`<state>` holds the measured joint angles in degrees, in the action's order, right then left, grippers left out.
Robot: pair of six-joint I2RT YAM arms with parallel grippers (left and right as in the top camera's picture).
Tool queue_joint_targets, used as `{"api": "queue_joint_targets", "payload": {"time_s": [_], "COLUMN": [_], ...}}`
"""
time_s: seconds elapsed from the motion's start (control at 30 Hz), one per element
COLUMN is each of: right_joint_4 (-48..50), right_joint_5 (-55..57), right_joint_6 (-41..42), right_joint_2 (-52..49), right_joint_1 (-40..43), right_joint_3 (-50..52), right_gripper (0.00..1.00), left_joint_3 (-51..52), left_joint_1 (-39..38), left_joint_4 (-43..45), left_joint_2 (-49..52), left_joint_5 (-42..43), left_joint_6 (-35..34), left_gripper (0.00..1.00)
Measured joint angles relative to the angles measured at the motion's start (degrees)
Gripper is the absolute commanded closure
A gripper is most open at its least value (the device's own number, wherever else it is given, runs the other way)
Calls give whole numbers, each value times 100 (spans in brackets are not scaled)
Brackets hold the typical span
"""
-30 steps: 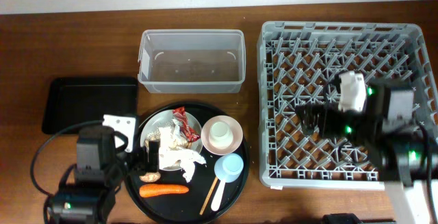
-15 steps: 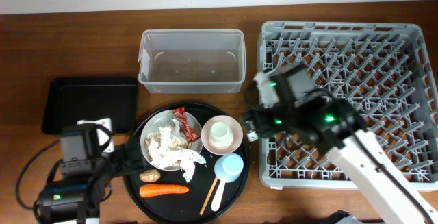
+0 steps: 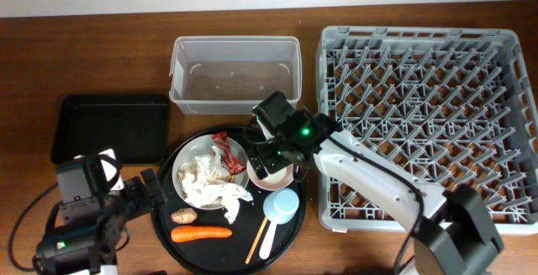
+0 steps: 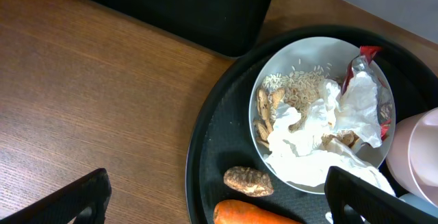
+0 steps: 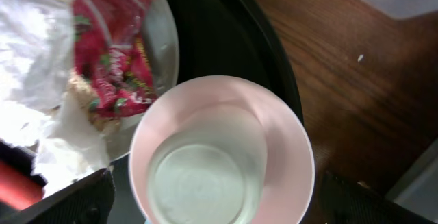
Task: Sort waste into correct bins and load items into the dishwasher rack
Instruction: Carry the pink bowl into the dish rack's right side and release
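The white plate on the round black tray holds crumpled tissue, rice and a red wrapper. My right gripper hovers open right above the white-pink bowl, one finger on each side and neither touching it. My left gripper is open and empty at the tray's left rim. The brown lump and the orange carrot lie on the tray to its right. The blue cup and the wooden stick lie at the tray's front right.
The grey dishwasher rack fills the right side and holds nothing. The clear tub stands behind the round tray. The shallow black tray lies at the left, its corner in the left wrist view.
My right arm has swung left from over the rack to above the bowl. My left arm has drawn back left, off the plate to the tray's rim.
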<state>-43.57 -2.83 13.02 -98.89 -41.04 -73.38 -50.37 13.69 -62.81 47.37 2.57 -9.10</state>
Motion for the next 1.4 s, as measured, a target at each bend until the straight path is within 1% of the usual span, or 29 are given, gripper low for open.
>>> {"api": "queue_joint_targets", "payload": {"time_s": [0.17,0.23,0.33,0.47,0.67,0.8,0.87,0.97,1.07,1.17,1.27,1.37,1.4], "right_joint_4": [9,26,48,35,42,-4,-199,-754,-1237,-1624,-2122,-2317,-2328], "right_joint_5": [70,116,219,286,328,354,393,739,1021,1134,1193,1266,1244], "right_joint_6": [162,186,195,221,317,348,350,352,352,352,352,345,345], "right_joint_2": [-321,-352,-352,-352,-352,-350,-339,-57,605,1248,1628,1838,1851], "right_joint_1": [-72,-168,-249,-254,-254,-254,-254,-251,-72,608,1910,3727,4144], "right_joint_3": [0,0,0,0,-2,-39,-146,-732,-1401,-1580,-1580,-1580,-1580], "right_gripper": [0,7,21,28,44,45,45,45,45,45,45,45,45], "left_joint_3": [0,0,0,0,0,0,0,0,0,0,0,0,0], "left_joint_1": [0,0,0,0,0,0,0,0,0,0,0,0,0], "left_joint_4": [0,0,0,2,0,0,0,0,0,0,0,4,0], "left_joint_2": [0,0,0,0,0,0,0,0,0,0,0,0,0], "left_joint_5": [0,0,0,0,0,0,0,0,0,0,0,0,0], "left_joint_6": [0,-2,0,-2,-2,-9,-17,-17,-17,-17,-17,-20,-20], "left_gripper": [1,1,1,1,1,1,1,1,1,1,1,1,1]}}
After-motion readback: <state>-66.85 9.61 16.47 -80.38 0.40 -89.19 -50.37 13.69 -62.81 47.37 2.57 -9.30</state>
